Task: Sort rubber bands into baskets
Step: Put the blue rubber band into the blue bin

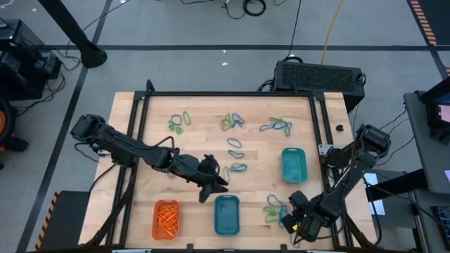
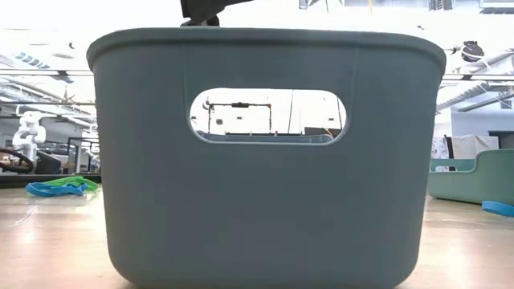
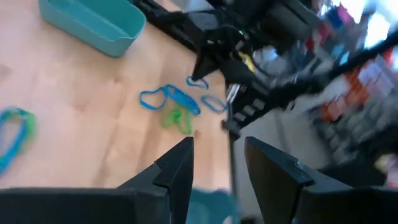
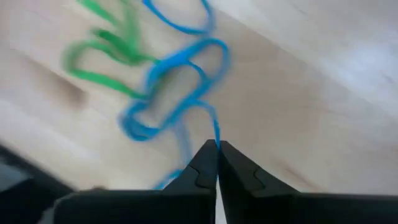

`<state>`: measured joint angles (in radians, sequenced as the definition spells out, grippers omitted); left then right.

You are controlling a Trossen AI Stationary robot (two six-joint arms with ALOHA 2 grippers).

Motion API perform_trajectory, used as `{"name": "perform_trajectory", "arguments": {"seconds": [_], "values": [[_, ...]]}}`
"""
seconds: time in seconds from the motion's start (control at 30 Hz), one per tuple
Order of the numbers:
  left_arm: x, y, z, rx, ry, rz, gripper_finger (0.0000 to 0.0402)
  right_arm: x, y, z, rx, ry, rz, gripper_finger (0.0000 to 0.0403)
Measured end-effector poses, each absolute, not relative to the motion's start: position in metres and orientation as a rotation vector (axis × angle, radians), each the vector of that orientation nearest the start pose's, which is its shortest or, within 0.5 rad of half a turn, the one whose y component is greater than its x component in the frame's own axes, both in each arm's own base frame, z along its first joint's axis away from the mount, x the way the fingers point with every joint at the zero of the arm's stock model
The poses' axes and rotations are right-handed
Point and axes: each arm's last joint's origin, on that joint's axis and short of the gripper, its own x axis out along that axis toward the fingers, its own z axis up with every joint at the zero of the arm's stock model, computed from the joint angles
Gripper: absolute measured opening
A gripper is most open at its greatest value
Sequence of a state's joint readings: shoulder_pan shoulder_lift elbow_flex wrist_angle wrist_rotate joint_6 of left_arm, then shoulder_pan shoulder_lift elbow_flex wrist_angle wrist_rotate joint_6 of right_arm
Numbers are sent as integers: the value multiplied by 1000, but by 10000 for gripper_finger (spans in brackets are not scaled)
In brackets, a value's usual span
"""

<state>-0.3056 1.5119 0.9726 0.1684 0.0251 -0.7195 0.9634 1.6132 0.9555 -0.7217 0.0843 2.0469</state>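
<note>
Three baskets stand on the wooden table: orange (image 1: 167, 219) at the near left with orange bands in it, blue (image 1: 227, 214) at the near middle, teal (image 1: 293, 164) to the right. Blue and green rubber bands (image 1: 234, 144) lie scattered over the far half. A small pile of them (image 1: 273, 209) lies right of the blue basket. My right gripper (image 4: 216, 149) is shut on a blue band (image 4: 177, 81) of this pile and shows at the pile's right side (image 1: 290, 218). My left gripper (image 1: 214, 184) stands open (image 3: 217, 162) just beyond the blue basket, touching nothing. My right gripper pinches one thin strand of the blue band (image 4: 215, 129) between its two fingertips, coming from above and pointing down. The band runs from the tips into the blue and green pile. Whether its far loop lies on the table, I cannot tell.
The blue basket's wall (image 2: 265, 160) fills the low view, with the teal basket (image 2: 474, 177) to its right and some bands (image 2: 60, 186) to its left. A black box (image 1: 318, 76) sits beyond the table's far edge. Bare wood lies between the baskets.
</note>
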Motion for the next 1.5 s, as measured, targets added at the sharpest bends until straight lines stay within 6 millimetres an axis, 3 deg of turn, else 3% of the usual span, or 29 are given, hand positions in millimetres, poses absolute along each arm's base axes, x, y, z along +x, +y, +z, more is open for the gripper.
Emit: {"name": "perform_trajectory", "arguments": {"seconds": [0.33,0.63,1.07,1.5], "values": [[367,-106,212,-1176,399,-285,150,203,228,232,916,975,-527,1],[377,-103,197,-1330,378,-264,150,244,209,271,865,883,-436,0],[385,-104,206,-1297,394,-208,150,282,165,275,783,885,-406,0],[384,-103,200,-1250,437,-155,150,295,153,279,778,859,-350,0]]}}
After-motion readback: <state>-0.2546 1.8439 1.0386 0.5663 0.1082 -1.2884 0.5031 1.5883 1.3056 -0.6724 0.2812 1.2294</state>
